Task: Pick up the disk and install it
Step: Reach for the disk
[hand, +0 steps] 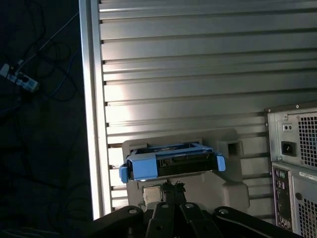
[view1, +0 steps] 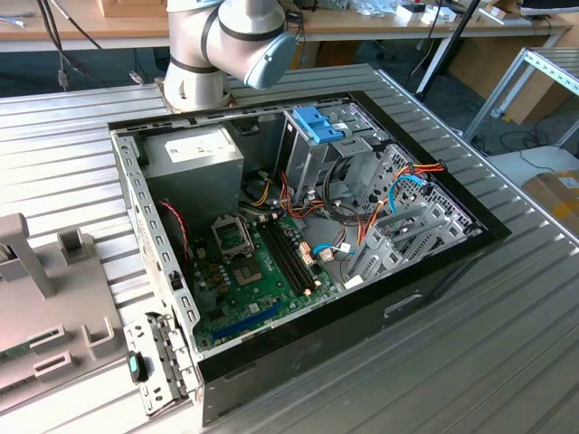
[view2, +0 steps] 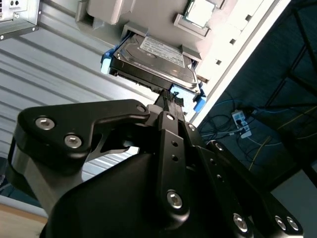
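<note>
Second wrist view is showing the gripper (view2: 168, 101) with jaws drawn together, tips in the air above the disk (view2: 153, 57). They are not pinching it. The disk is standing on its edge in a grey holder (view2: 106, 10), and the holder is resting on the ribbed table (view2: 59, 69).

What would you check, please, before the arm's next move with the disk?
1. Is the disk seated in its grey holder? Ok, it sits in it.
2. Is the gripper lined up with the disk? Ok, roughly centred at its near edge in both wrist views.
3. Is the disk gripped? Not ok, the jaws are shut on nothing.
4. Is the computer case open? Ok, its inside is exposed.
5. Is a bay free in the drive cage? Cannot tell.
6. Are the cables away from the cage? Not ok, they run close beside it.
</note>
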Available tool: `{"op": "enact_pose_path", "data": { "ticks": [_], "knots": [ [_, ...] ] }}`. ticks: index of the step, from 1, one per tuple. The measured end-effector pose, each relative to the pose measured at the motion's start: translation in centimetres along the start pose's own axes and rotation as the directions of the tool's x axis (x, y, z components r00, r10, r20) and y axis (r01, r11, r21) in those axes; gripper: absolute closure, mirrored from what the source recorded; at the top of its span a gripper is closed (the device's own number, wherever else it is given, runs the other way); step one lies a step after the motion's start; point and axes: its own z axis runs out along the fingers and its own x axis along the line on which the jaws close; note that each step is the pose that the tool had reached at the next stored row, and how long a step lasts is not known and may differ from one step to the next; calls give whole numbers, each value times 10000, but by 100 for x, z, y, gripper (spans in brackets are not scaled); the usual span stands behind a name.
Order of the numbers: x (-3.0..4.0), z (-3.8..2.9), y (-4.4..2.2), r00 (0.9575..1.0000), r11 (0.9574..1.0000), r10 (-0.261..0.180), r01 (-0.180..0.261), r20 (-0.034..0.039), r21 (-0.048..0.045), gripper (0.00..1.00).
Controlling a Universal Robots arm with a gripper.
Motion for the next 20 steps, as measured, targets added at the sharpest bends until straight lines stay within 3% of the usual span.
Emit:
{"op": "enact_pose_path", "data": {
  "ticks": [5, 6, 7, 8, 9, 14, 15, 16, 17, 20],
  "knots": [
    [4, 0, 1, 10000, 10000, 0, 0, -5, 3, 89],
    [4, 0, 1, 9999, 10000, 6, -6, -116, 12, 89],
    [4, 3, 1, 9994, 10000, 15, -14, -334, 28, 89],
    [3, 3, 1, 9988, 10000, 21, -19, -487, 40, 89],
    [4, 4, 1, 9986, 10000, 25, -22, -522, 42, 89],
    [5, 5, 28, 9982, 10000, 20, -17, -600, 48, 89],
    [6, 10, 29, 9981, 9999, -92, 98, -602, 95, 89],
    [12, 65, 42, 9974, 9990, -346, 363, -626, 258, 89],
    [57, 98, 100, 9974, 9990, -347, 365, -632, 267, 89],
    [63, 110, 101, 9974, 9990, -347, 365, -634, 269, 89]
  ]
}}
